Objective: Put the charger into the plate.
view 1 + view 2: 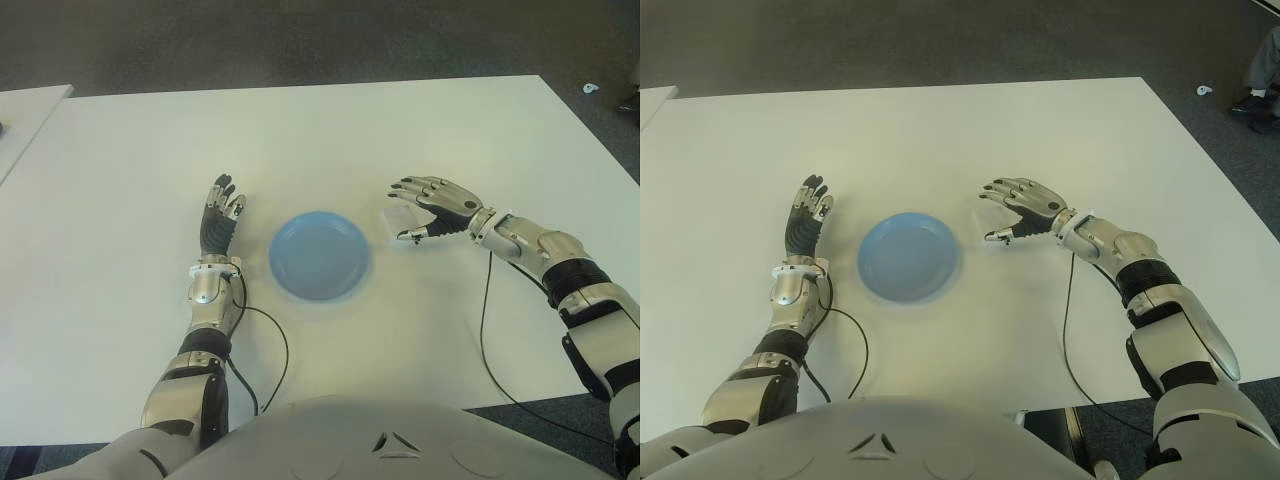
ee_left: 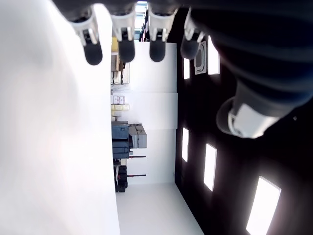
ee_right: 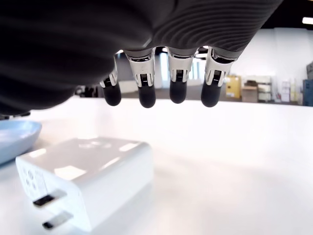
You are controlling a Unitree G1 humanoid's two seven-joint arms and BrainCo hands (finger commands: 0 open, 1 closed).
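While the single white charger (image 3: 83, 183) is lying on the white bench (image 1: 330, 130) just to the right of the one blue plate (image 1: 319, 254), the right hand (image 1: 436, 207) is hovering over it with its fingers (image 3: 146, 90) spread wide and holding nothing. In the right wrist view the charger is showing two metal prongs pointing out toward the camera, and only a sliver of the plate's rim is peeking in at the edge. From the head camera the charger is nearly lost: it is white on white and partly covered by the right hand, so only a pale block is showing under the fingers. The plate is sitting bare. The left hand (image 1: 220, 222) is showing just to the left of the plate, fingers straight and relaxed, gripping nothing; whether it is touching the bench is hard to tell. Two black cables are trailing along the bench from the two wrists toward the robot's body.
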